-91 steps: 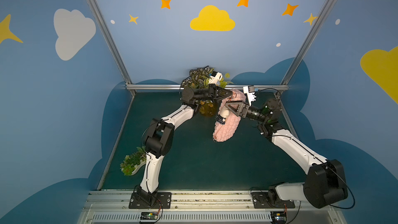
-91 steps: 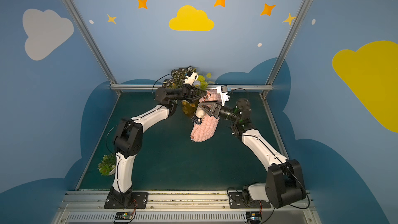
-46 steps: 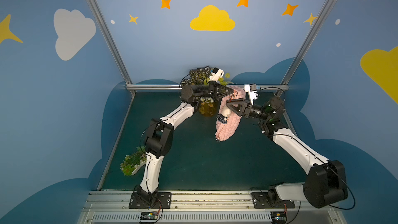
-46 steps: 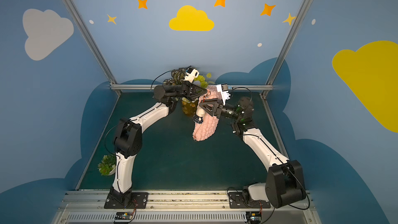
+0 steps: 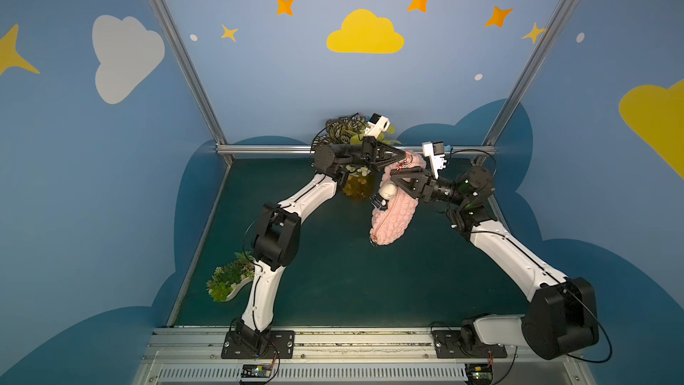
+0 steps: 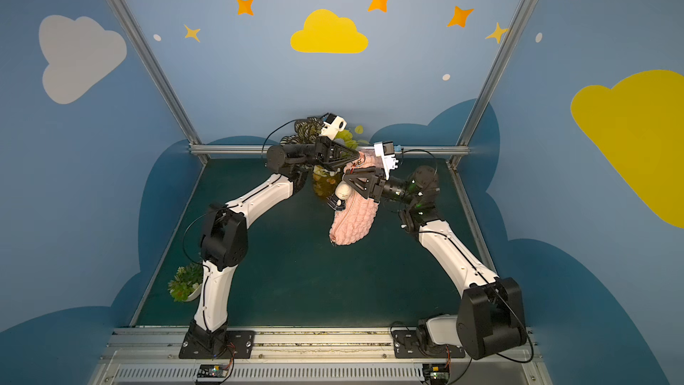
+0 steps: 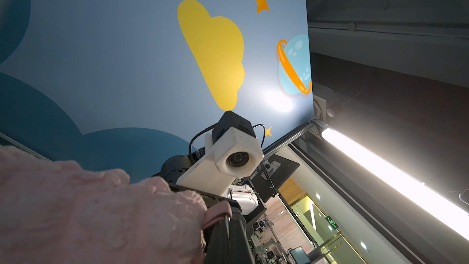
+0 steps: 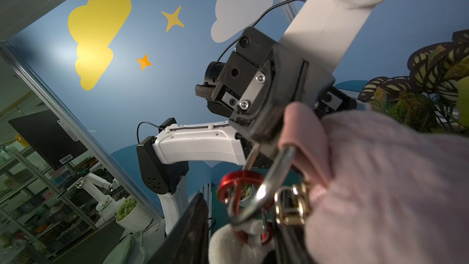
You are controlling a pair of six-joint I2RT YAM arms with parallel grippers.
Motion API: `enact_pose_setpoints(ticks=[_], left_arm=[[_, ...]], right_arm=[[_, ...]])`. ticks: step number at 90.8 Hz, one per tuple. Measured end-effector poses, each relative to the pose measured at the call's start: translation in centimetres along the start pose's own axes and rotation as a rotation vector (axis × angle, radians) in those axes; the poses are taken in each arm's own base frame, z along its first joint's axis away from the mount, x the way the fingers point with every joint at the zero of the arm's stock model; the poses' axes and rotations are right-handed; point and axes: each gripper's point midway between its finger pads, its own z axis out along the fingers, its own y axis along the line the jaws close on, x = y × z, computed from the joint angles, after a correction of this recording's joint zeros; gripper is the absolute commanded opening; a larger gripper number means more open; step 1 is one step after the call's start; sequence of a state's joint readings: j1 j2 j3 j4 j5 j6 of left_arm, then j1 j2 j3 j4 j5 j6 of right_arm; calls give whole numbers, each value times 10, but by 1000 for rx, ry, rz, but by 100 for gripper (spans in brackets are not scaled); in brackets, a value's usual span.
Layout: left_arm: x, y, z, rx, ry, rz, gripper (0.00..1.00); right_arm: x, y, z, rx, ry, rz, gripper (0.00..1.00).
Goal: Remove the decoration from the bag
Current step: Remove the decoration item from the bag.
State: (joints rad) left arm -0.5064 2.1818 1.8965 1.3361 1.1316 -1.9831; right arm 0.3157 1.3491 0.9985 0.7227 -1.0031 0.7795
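The pink puffy bag hangs tilted above the green table. It is held by its top corner tab. My left gripper is shut on that tab. The decoration, a cream plush doll with a dark skirt, dangles from the bag's upper end by a red ring and a metal clasp. My right gripper is open, its fingers astride the doll's head and the ring, with a thin gap on one side.
An amber vase of foliage stands just behind the bag, under my left arm. A white pot of succulents sits at the table's left edge. A metal rail runs along the back.
My right gripper's jaws have narrowed around the decoration's top. My left gripper has risen a little with the bag's corner, and the bag has shifted slightly right.
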Motion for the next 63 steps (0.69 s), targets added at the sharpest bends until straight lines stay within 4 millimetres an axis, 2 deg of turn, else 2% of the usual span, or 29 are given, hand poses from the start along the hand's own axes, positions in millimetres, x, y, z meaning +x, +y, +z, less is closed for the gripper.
enact_pose_setpoints(ticks=[28, 36, 49, 63], left_arm=[[0, 0, 0, 1, -1, 0, 2], [0, 0, 1, 2, 0, 0, 2], [0, -1, 1, 4, 0, -1, 2], [-2, 1, 2, 6, -1, 0, 2]], right_arm=[[-11, 3, 0, -1, -44, 7, 35], [-12, 3, 0, -1, -48, 11, 37], [-13, 6, -1, -11, -49, 9, 47], [-12, 9, -1, -26, -41, -1, 48]])
